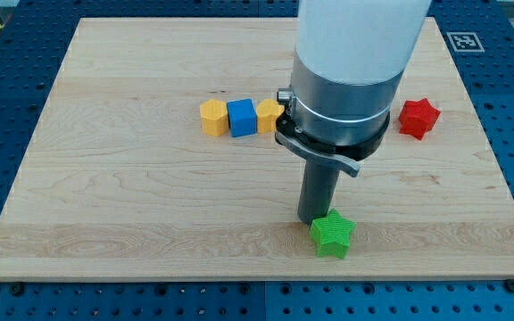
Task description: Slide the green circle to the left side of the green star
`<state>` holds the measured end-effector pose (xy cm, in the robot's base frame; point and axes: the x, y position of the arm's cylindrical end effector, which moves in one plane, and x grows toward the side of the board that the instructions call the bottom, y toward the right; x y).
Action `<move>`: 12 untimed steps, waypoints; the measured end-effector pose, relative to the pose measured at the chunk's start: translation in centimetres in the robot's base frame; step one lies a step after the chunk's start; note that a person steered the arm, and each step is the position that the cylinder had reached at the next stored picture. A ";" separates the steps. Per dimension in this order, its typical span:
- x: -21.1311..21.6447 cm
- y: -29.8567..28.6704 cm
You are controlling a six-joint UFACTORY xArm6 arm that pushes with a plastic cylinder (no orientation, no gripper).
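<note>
The green star (332,234) is seen near the view's bottom edge of the wooden board (105,178), a little to the right of centre. The dark rod is planted just above and to the left of it, and my tip (313,221) is touching or all but touching the star's upper left corner; which of the two cannot be settled from this angle.

No green circle can be found anywhere on the visible board. It may be hidden behind the broad grey and white body of the arm (351,71), which blocks much of the upper middle of the view, but that is only a guess. No jaws are carried on this arm (it ends in a plain rod), so nothing can be said to be open, closed or gripped.

Along the view's upper middle, a yellow hexagon-like block (212,118), a blue cube (241,118) and a second yellow block (269,116) are lined up touching one another, the last partly covered by the arm. A red star (418,118) is set well apart at the view's right.

Judged from this layout, the task is not yet done: the ground to the left of the green star is occupied only by the rod, and the circle would first have to be located.
</note>
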<state>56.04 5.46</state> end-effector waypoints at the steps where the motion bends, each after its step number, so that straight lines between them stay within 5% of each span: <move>1: -3.7 -0.2; 2: -7.3 0.6; 6: -8.9 9.8; 10: -16.3 10.5; 12: -16.7 10.5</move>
<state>39.37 15.91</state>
